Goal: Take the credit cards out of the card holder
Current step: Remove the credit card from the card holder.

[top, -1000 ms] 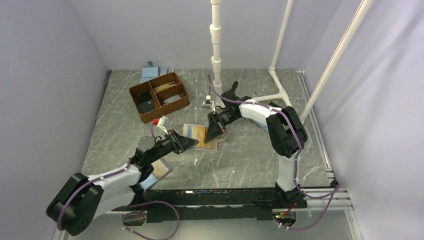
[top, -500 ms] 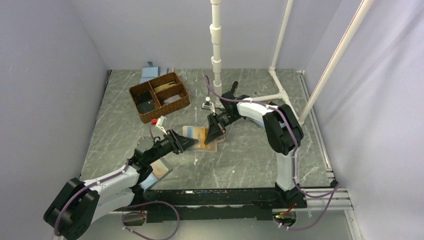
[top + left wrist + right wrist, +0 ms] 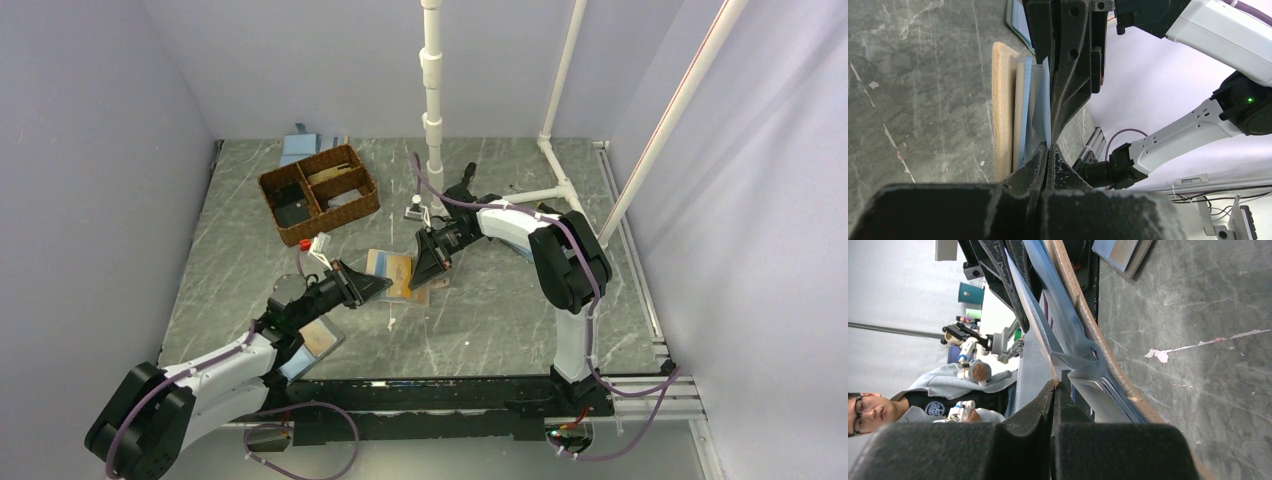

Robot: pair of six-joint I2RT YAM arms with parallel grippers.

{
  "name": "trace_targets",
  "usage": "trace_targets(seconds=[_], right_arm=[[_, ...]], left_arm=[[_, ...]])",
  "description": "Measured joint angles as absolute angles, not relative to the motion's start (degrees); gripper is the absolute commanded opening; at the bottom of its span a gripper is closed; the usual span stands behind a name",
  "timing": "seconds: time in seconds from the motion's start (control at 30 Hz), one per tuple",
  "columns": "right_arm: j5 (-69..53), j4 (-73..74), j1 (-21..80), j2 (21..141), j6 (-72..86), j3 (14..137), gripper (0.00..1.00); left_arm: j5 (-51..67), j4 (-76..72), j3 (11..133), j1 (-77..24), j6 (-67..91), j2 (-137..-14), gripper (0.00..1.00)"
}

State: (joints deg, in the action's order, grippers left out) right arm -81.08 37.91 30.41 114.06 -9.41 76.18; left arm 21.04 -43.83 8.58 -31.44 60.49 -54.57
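Observation:
The card holder (image 3: 399, 270) lies mid-table, light blue with tan edging (image 3: 1002, 100). My left gripper (image 3: 385, 287) meets it from the left. In the left wrist view its jaws (image 3: 1048, 148) are shut on a thin pale-blue layer (image 3: 1040, 100) of the holder. My right gripper (image 3: 428, 268) comes from the right, shut (image 3: 1054, 385) on the lifted, tan-edged panel (image 3: 1035, 315). Pale flat edges, seemingly the credit cards (image 3: 1108, 397), sit tucked between the blue layers. The two grippers' tips nearly touch.
A brown wicker basket (image 3: 320, 193) with compartments stands at the back left, with a blue folder (image 3: 300, 148) behind it. A white pipe post (image 3: 432, 120) rises at the back centre, with a small white object (image 3: 414, 208) near its foot. Another flat folder (image 3: 320, 340) lies by the left arm.
My left jaws opened briefly and shut again at the holder's near edge. The right gripper shifted slightly left, still gripping the lifted panel.

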Motion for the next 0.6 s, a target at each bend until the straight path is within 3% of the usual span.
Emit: trace_targets(seconds=[0.27,0.37,0.47,0.57,0.6], right_arm=[[-81.52,39.64,30.41,114.08,-11.4,76.25,0.24],[-81.49,40.36,30.41,114.1,-11.97,76.4,0.25],[-81.47,40.6,30.35,114.13,-12.01,76.47,0.21],[-81.41,40.58,30.13,114.13,-11.9,76.49,0.0],[-81.3,40.51,30.06,114.15,-11.79,76.49,0.0]], left_arm=[[21.98,-46.46,8.58,-31.44,60.6,-56.9,0.0],[22.63,-48.51,8.58,-31.44,60.77,-59.2,0.0],[22.94,-50.92,8.58,-31.42,60.99,-61.34,0.0],[23.2,-52.88,8.58,-31.42,61.21,-62.67,0.0],[23.29,-53.25,8.58,-31.42,61.23,-62.87,0.0]])
